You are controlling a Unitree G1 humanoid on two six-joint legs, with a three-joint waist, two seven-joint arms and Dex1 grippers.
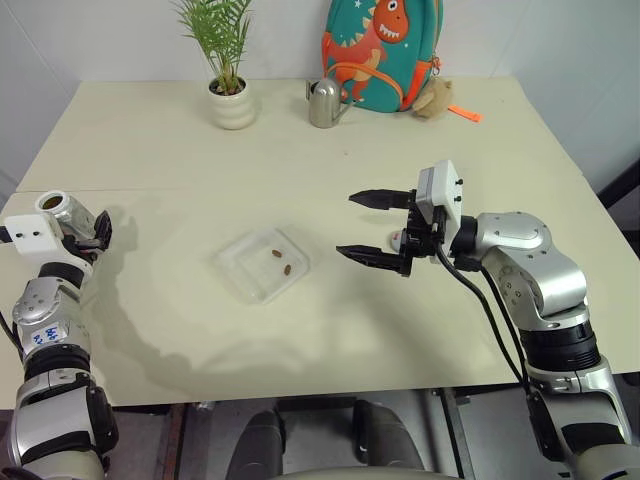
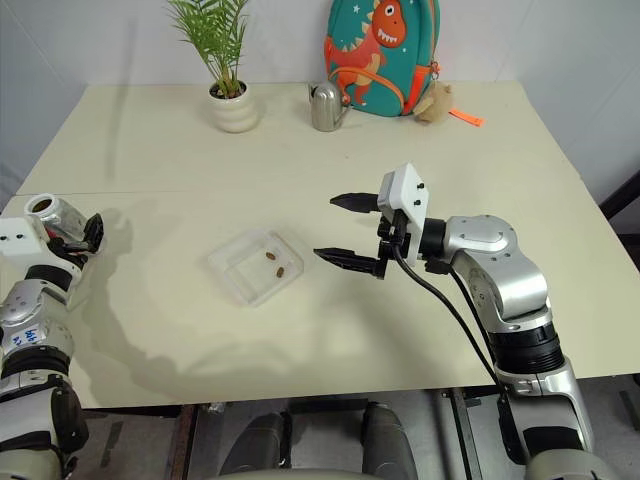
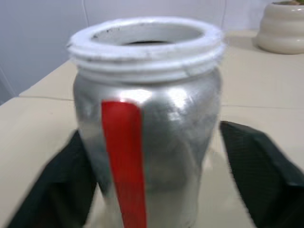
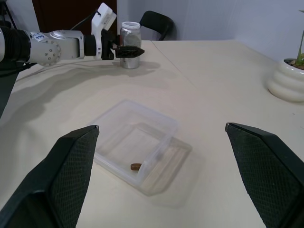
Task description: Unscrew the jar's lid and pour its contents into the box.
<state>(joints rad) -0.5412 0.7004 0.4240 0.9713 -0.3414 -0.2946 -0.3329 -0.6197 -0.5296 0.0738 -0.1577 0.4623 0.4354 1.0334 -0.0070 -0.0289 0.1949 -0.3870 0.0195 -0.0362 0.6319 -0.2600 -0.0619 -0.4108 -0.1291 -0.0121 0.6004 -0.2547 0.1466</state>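
The jar, a shiny silver cylinder with a red stripe, stands upright and uncapped on the table's far left. My left gripper is open around it, with a gap showing beside one finger. The clear box lies mid-table with two brown pieces of the contents in it. My right gripper hovers open just right of the box, holding nothing. The lid, small and whitish with a red mark, lies on the table, partly hidden behind the right gripper.
Along the table's far edge stand a potted plant, a small steel watering can, a dinosaur backpack and a small plush toy. The jar stands close to the table's left edge.
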